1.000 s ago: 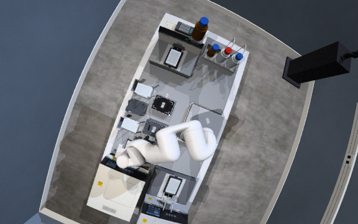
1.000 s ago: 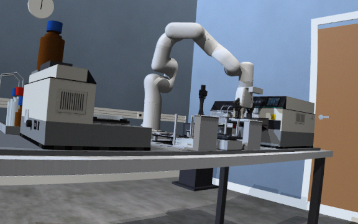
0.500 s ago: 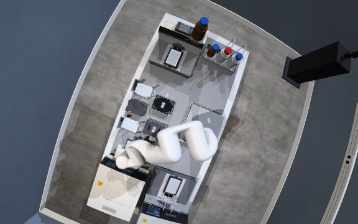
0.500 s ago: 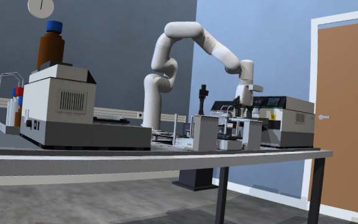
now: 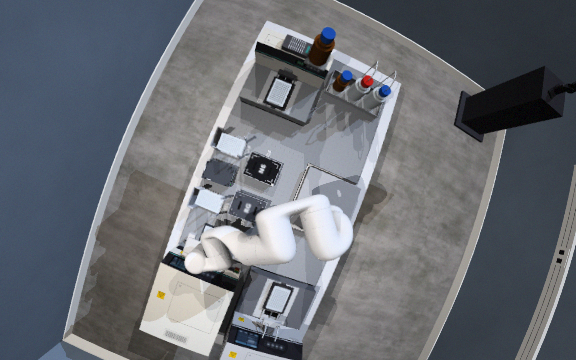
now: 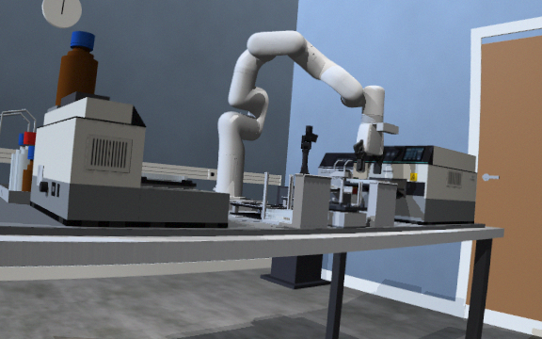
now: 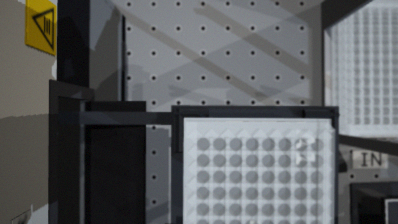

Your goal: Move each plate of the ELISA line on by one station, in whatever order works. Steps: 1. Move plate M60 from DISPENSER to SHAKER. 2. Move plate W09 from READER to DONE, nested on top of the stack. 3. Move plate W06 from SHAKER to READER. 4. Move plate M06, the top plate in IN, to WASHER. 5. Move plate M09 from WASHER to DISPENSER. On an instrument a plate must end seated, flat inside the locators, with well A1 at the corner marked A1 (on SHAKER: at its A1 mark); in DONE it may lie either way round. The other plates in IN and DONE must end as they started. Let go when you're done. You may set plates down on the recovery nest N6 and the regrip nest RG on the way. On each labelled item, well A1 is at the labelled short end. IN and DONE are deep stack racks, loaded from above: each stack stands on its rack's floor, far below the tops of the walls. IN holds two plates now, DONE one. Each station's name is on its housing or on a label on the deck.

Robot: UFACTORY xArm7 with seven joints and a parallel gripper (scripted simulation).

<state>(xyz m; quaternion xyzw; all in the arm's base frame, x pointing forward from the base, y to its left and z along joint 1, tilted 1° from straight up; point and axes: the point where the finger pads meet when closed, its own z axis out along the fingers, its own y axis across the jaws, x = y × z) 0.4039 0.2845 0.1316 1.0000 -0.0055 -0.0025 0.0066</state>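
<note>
In the wrist view a white well plate lies flat inside a black frame, right below the camera; its label is too blurred to read. To the right is the IN label, with another white plate behind it. My gripper is open and empty, just above the black tray in front of the beige instrument. My fingers do not show in the wrist view, and the arm's wrist hides them from above. One plate sits in the far instrument and another plate in the near right one.
Two white racks and a dark station line the left edge of the deck. Two black nests lie beside them. Bottles and a tall brown bottle stand at the far end.
</note>
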